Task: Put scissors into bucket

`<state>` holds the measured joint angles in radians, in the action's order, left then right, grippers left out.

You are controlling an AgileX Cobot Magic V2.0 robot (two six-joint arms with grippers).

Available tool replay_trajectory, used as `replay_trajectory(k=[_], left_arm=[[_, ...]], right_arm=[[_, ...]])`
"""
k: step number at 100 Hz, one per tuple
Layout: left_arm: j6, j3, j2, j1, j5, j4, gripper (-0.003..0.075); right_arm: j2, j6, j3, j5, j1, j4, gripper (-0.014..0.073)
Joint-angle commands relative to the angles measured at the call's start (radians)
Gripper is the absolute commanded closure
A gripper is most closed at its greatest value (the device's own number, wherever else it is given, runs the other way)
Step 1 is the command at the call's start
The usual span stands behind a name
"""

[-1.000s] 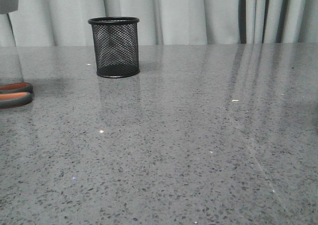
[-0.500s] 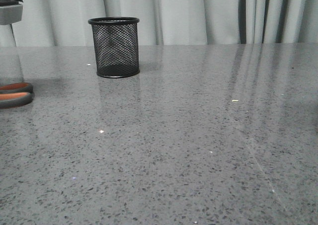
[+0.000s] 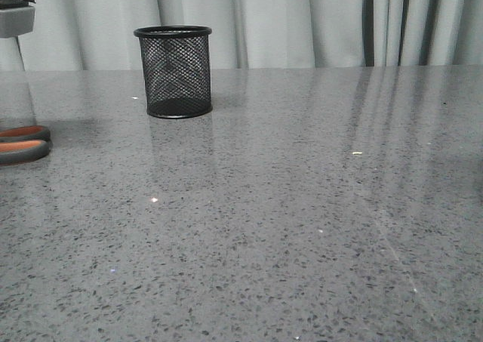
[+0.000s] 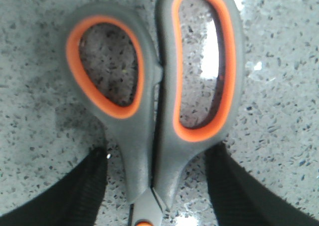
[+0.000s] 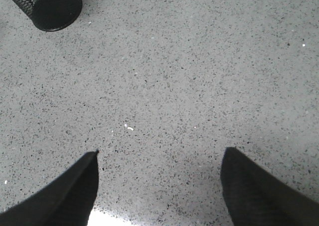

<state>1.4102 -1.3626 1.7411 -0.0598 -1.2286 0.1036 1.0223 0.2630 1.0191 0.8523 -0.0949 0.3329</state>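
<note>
The scissors (image 4: 149,131) lie flat on the speckled table, grey handles with orange inside; the blades are out of view. My left gripper (image 4: 158,148) is open and straddles the handle neck, with a gap to each black finger (image 4: 89,186). In the front view only the handle loops (image 3: 23,144) show, at the left edge. The bucket (image 3: 173,72), a black wire-mesh cup, stands upright at the back left. The right wrist view has the bucket (image 5: 50,6) in one corner. My right gripper (image 5: 160,153) is open over bare table, holding nothing.
A grey part of the left arm (image 3: 15,21) shows at the top left corner of the front view. Pale curtains (image 3: 302,21) hang behind the table's far edge. A small light crumb (image 3: 357,153) lies right of centre.
The left arm's grey part at the top left has dropped slightly since a second ago. Scissors and bucket have not moved.
</note>
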Motion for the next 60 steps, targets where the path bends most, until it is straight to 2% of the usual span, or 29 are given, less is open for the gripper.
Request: replay_trajectory(k=[1, 39, 60], left_arm=[[0.006, -0.018, -0.023, 0.001, -0.029, 0.008, 0.0389], [0.008, -0.018, -0.023, 0.001, -0.045, 0.006, 0.0583], [0.008, -0.018, -0.023, 0.001, -0.045, 0.006, 0.0642]], right_arm=[[-0.01, 0.007, 0.031, -0.045, -0.001, 0.015, 0.0127], [-0.01, 0.007, 0.031, -0.045, -0.001, 0.015, 0.0127], [-0.01, 0.007, 0.031, -0.045, -0.001, 0.015, 0.0127]])
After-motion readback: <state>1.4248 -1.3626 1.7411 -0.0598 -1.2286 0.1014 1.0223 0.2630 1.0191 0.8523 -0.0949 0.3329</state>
